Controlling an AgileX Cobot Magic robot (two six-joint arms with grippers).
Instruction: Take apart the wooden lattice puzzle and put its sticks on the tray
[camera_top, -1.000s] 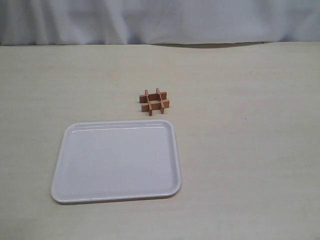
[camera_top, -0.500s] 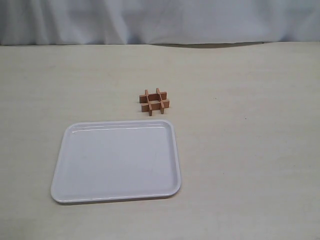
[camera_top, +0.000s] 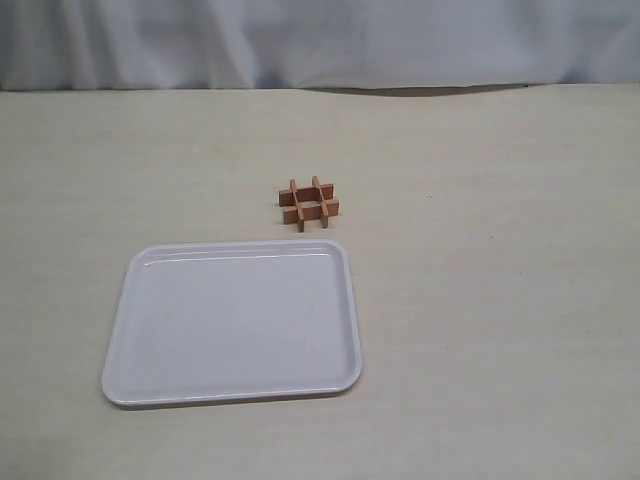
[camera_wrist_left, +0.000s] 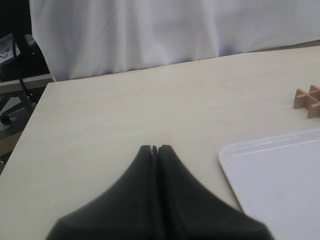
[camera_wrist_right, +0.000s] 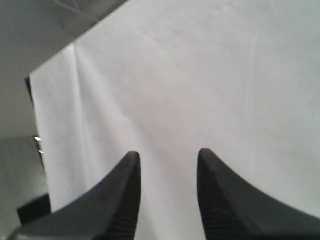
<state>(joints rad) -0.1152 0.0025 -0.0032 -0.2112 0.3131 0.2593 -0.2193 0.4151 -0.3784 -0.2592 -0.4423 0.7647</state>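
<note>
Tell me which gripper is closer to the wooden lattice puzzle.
Left, probably. The left gripper hangs over the table with the wooden lattice puzzle in its camera's view; the right gripper faces only the white curtain, puzzle out of sight.

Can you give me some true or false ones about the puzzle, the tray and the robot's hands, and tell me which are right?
1. The wooden lattice puzzle is all in one piece. True.
2. The puzzle sits on the tray. False: it sits on the table, beside the tray and apart from it.
3. The left hand is shut. True.
4. The right hand holds a stick. False: it is open and empty, pointing at a white cloth.
</note>
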